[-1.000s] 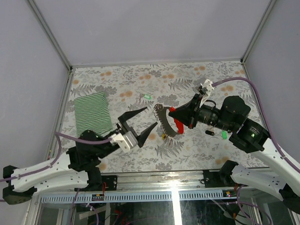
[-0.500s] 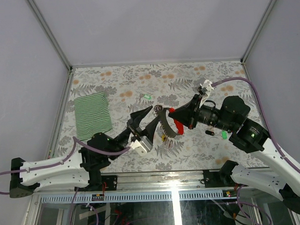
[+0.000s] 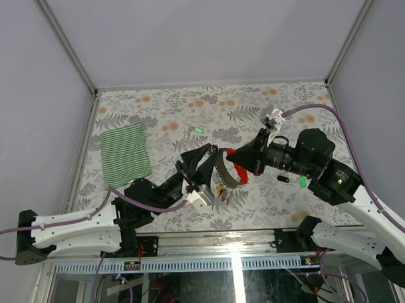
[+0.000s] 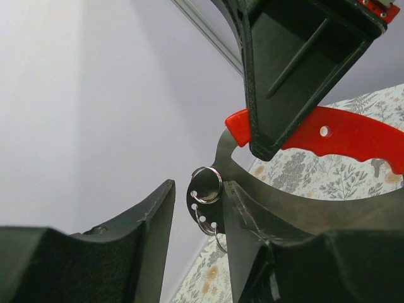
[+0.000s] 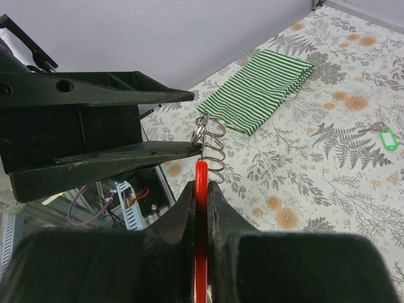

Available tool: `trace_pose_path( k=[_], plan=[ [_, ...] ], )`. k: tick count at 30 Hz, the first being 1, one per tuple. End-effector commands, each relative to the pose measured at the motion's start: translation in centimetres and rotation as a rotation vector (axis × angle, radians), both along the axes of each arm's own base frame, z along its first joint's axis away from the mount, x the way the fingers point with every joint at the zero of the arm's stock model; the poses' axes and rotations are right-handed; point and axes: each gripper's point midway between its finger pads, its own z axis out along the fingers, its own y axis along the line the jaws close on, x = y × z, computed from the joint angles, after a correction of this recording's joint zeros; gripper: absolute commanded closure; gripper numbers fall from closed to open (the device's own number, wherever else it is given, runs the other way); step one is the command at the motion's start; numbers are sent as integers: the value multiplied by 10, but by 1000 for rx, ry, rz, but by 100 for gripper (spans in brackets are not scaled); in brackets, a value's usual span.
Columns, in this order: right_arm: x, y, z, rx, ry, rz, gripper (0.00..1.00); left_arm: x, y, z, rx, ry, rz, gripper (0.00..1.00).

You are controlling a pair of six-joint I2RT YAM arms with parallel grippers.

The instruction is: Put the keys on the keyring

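From above, the right gripper [image 3: 237, 155] is clamped on the red end of the keyring [image 3: 224, 172], holding it off the table. The left gripper [image 3: 213, 158] brackets its grey tip, jaws partly apart. A green key [image 3: 198, 130] lies loose beyond (apart from both).

Left wrist: the split rings [image 4: 206, 189] sit between the fingers [image 4: 243, 211] — closing off-centre could twist the strip in the other grip.

Right wrist: the rings rest against one finger only, so they may slip sideways.
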Motion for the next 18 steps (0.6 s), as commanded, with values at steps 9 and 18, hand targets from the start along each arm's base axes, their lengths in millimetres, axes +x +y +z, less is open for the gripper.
trace_pose_path(
  k=[9,18],
  plan=[
    [-8,-4,40,88,-81,21,100,1,8,31,-80,-37,30,77],
    [-8,-4,40,91,-82,23,100,1,9,31,-92,-20,31,86]
  ],
)
